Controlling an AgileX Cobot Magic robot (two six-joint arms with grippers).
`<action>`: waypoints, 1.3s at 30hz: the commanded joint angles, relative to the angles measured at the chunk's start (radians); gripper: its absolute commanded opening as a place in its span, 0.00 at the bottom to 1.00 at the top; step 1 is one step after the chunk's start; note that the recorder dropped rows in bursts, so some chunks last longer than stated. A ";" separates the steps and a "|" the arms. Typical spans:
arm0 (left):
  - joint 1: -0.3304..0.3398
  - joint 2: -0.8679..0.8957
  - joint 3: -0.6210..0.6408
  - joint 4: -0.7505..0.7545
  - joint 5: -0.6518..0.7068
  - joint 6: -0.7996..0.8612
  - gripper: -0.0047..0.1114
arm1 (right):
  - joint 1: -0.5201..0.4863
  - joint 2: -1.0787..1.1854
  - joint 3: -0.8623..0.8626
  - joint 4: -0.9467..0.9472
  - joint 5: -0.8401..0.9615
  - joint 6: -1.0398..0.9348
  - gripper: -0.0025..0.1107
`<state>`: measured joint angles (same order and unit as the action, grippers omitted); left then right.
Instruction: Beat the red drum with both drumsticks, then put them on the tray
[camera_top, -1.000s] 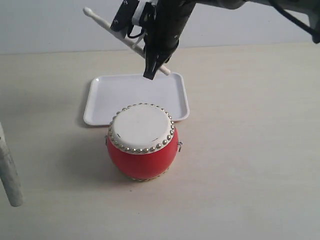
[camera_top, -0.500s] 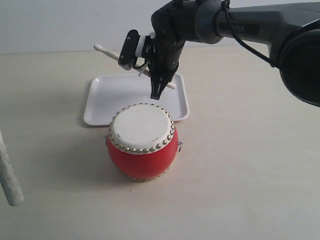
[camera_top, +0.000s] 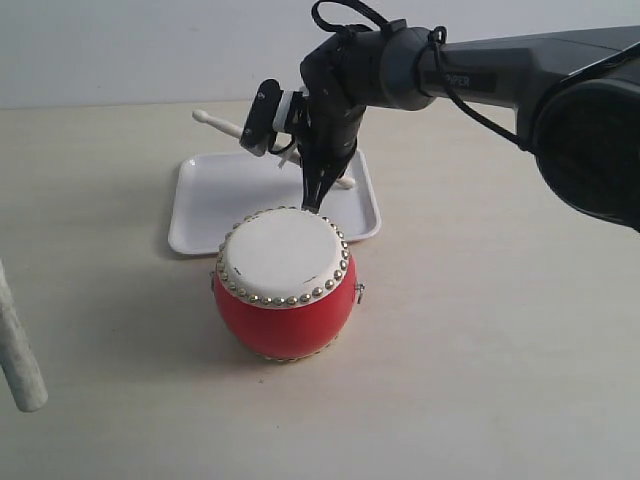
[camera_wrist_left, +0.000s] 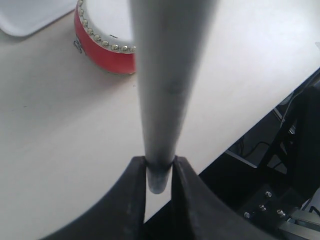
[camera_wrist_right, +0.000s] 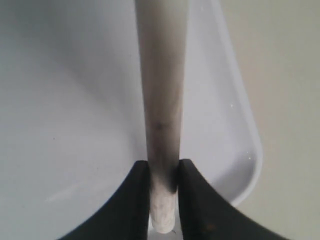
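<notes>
The red drum (camera_top: 285, 290) stands upright in front of the white tray (camera_top: 215, 205); the left wrist view also shows the drum (camera_wrist_left: 107, 52). My right gripper (camera_top: 316, 196) hangs over the tray's near right part, just behind the drum, shut on a pale drumstick (camera_top: 222, 124) that slants up to the left above the tray. In the right wrist view that gripper (camera_wrist_right: 162, 175) pinches the stick (camera_wrist_right: 161, 90) near its butt above the tray (camera_wrist_right: 70, 100). My left gripper (camera_wrist_left: 159, 170) is shut on the other drumstick (camera_wrist_left: 167, 75), which shows at the exterior view's left edge (camera_top: 18, 350).
A pale tabletop (camera_top: 500, 330) surrounds the drum and tray. In the left wrist view the table's edge (camera_wrist_left: 260, 107) runs close by, with dark frame parts beyond it. A grey wall (camera_top: 120, 50) backs the table.
My right gripper has come down and slightly right with its drumstick, from high above the tray to just over it. The stick now lies flatter. The left stick has barely moved.
</notes>
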<state>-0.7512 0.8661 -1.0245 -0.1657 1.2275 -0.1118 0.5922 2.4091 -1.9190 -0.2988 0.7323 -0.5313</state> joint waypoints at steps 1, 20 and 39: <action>-0.006 -0.006 0.002 0.004 -0.006 0.003 0.04 | 0.002 0.001 -0.006 -0.016 -0.017 0.011 0.21; -0.006 0.005 0.009 0.020 -0.006 0.024 0.04 | 0.002 -0.132 -0.006 -0.032 0.240 0.283 0.30; 0.509 0.193 0.210 -0.261 -0.176 0.494 0.04 | 0.002 -0.355 -0.002 0.715 0.489 0.265 0.30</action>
<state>-0.3805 1.0327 -0.8171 -0.2626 1.0674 0.2278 0.5922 2.0653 -1.9190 0.3123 1.2188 -0.2500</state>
